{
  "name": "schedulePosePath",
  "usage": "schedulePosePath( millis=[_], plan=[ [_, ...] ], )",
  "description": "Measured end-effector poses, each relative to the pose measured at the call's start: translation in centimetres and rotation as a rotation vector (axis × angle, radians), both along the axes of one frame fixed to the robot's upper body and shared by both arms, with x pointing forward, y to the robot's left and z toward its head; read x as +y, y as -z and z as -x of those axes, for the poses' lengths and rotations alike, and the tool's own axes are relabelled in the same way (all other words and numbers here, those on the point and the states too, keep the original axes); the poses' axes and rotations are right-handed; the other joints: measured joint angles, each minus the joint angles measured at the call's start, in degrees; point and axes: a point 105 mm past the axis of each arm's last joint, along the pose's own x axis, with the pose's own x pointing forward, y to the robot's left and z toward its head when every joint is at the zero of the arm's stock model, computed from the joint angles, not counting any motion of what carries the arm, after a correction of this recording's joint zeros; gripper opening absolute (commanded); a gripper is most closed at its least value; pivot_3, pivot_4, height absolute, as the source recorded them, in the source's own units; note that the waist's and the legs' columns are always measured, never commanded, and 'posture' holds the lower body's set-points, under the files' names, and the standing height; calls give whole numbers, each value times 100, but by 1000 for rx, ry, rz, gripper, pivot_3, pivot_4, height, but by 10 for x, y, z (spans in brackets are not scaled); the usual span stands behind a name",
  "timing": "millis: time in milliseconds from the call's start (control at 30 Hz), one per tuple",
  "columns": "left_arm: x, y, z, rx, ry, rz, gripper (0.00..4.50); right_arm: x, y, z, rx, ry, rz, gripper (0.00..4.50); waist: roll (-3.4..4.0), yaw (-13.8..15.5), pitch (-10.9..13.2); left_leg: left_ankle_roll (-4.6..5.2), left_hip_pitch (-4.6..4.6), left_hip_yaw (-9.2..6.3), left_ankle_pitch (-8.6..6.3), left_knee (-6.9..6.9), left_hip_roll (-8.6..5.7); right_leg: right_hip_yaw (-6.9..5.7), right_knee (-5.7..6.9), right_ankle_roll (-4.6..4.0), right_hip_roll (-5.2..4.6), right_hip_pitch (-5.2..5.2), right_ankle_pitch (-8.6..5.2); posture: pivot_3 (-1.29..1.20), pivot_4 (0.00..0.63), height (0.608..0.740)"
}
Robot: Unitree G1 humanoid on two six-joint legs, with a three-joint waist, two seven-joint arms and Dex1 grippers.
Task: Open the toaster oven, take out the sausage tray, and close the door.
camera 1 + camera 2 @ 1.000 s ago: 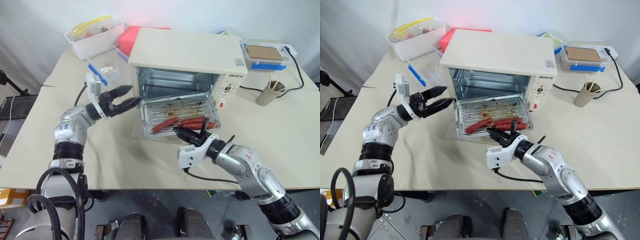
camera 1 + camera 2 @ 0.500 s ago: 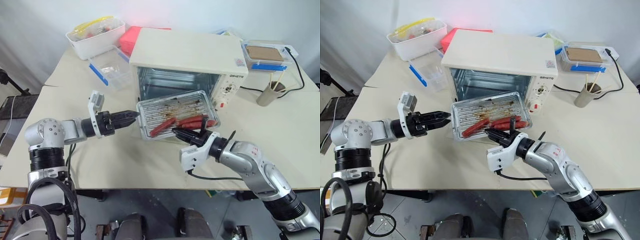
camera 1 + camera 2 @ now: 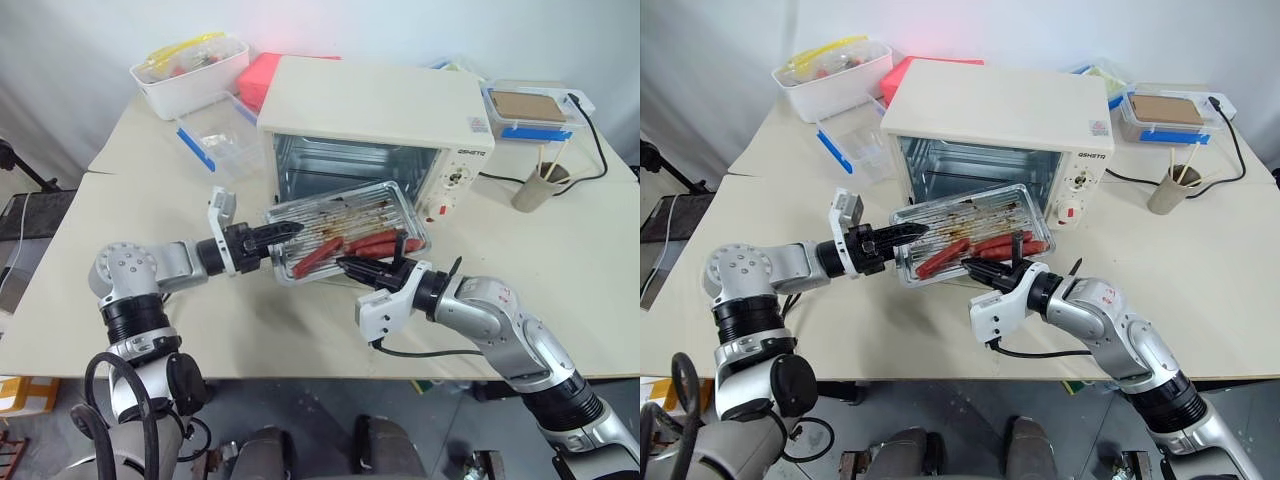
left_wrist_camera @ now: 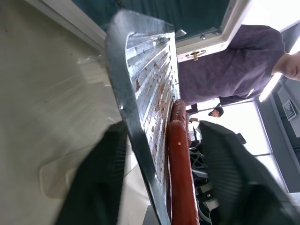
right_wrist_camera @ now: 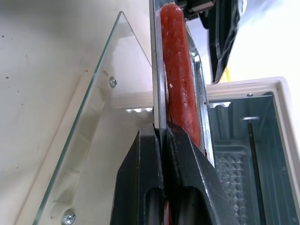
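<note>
The sausage tray [image 3: 345,229], a shallow shiny metal tray with a wire rack, carries several red-brown sausages [image 3: 375,243] lying toward its near edge. It sits in front of the toaster oven [image 3: 375,125], out of the cavity and lifted above the door [image 5: 89,140], which lies folded down flat on the table [image 3: 150,300]. The oven's cavity stands open, with a patterned metal floor visible in the right wrist view

At the far left of the table a white tub [image 3: 188,72] holds yellow and red items. Beside it lies a clear box with blue edges [image 3: 215,140], apparently with nothing in it. A red-pink flat item [image 3: 262,75] lies behind the oven. On the far right, a blue-clipped clear box [image 3: 530,108] holds a brown slab, and a paper cup [image 3: 542,182] holds sticks. A black cable [image 3: 590,150] runs past them. A person in a purple top [image 4: 234,65] shows beyond the tray in the left wrist view

The left gripper [image 3: 280,233] reaches in nearly level from the left, its fingers set either side of the tray's left rim with a gap remaining; whether they press it cannot be told. The right gripper [image 3: 362,267] comes in from the near right, fingers clamped on the tray's near rim
</note>
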Motion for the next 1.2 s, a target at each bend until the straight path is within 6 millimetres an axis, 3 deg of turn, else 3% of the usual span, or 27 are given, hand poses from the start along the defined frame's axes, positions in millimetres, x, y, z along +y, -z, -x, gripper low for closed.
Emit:
schedulePosePath(
  millis=[133, 267, 400, 667, 800, 933, 1100, 1200],
  plan=[
    [-1, 5, -2, 43, -13, 16, 31, 0, 3, 0, 26, -3, 1, 0, -1, 9, 0, 0, 1, 0, 0, 0, 0, 1, 0, 0, 0, 0, 0, 0, 150, 740],
    [2, 12, -5, 123, -29, 58, 0, 0, 6, 2, 109, -3, -54, 1062, -3, 11, -2, 0, 5, 0, 0, 0, -1, 4, 3, 0, -1, 2, 0, 0, 150, 740],
    [11, 20, -5, 208, -44, 58, 0, -2, 6, 6, 187, -17, -83, 2408, -3, -1, -2, 0, 11, 0, 0, -2, 0, 8, 10, 0, -3, 1, 0, 0, 150, 740],
    [34, 21, 5, 268, -67, 122, 0, -14, -7, 23, 305, -69, -236, 2408, -3, 1, -2, -1, 19, 2, -1, -4, -3, 16, 19, 0, -4, 2, 0, 0, 150, 740],
    [61, 30, 24, 274, -101, 162, 0, -49, -12, 25, 395, -26, -407, 1473, -5, -4, -3, -3, 27, 0, -2, -11, -3, 24, 23, 0, -3, 4, 0, 0, 150, 740],
    [95, 37, 47, 271, -193, 196, 0, -99, 8, 23, 527, 85, -467, 65, -7, -5, -4, -2, 35, 7, -3, -9, -1, 37, 15, -2, -4, 13, -1, 0, 150, 740],
    [124, 45, 69, 249, -330, 257, 0, -139, 30, 13, 652, 222, -555, 28, -7, -6, -4, -4, 51, 16, -3, -8, 1, 49, 14, -5, -4, 23, -3, 0, 150, 740],
    [141, 50, 79, 231, -432, 288, 0, -153, 48, 6, 729, 281, -575, 28, -6, -5, -4, -5, 50, 20, -4, -8, 1, 53, 12, -6, -5, 22, -3, 0, 150, 740]
  ],
)
